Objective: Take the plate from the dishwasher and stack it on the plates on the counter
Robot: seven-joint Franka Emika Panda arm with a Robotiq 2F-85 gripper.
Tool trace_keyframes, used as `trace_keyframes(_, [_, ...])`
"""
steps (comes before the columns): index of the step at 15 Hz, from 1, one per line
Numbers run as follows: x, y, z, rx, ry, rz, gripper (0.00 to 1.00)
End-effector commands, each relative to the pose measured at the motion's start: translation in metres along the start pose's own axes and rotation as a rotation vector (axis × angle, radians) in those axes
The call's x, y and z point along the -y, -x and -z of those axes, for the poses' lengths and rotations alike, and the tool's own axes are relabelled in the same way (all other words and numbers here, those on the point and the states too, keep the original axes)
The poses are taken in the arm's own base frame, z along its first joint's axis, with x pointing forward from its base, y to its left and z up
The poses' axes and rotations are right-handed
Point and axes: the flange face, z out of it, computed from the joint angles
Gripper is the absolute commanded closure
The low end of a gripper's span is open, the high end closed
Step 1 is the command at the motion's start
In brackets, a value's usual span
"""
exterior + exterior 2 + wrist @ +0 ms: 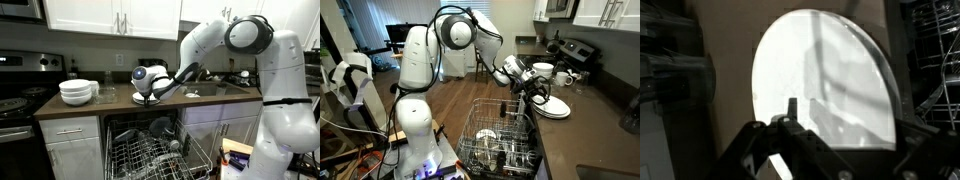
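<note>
Between the fingers of the gripper [790, 118], which were wide apart and still opening, sat the plate [825, 75], its pale face filling the wrist view. Just beneath it lay the stack of plates [556, 108] on the counter [115, 102]; contact could not be judged. Farther along the counter stood bowls [78, 92]. Well below the gripper, the dishwasher [118, 128] hung open.
</note>
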Motion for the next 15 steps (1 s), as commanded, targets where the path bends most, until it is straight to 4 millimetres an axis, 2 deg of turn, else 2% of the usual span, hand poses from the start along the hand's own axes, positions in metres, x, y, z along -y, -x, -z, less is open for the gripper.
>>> trace_keyframes(1, [-0.009,0.008,-0.004,0.020,-0.024,0.014,0.25])
trace_keyframes(9, [-0.022,0.013,-0.006,0.022,-0.001,-0.013,0.21])
trace_keyframes(11, [-0.023,0.012,0.000,0.009,-0.015,-0.014,0.21])
trace_keyframes(13, [-0.024,0.012,0.009,-0.005,-0.012,-0.013,0.11])
trace_keyframes(15, [-0.027,0.012,0.016,-0.008,-0.011,-0.014,0.10])
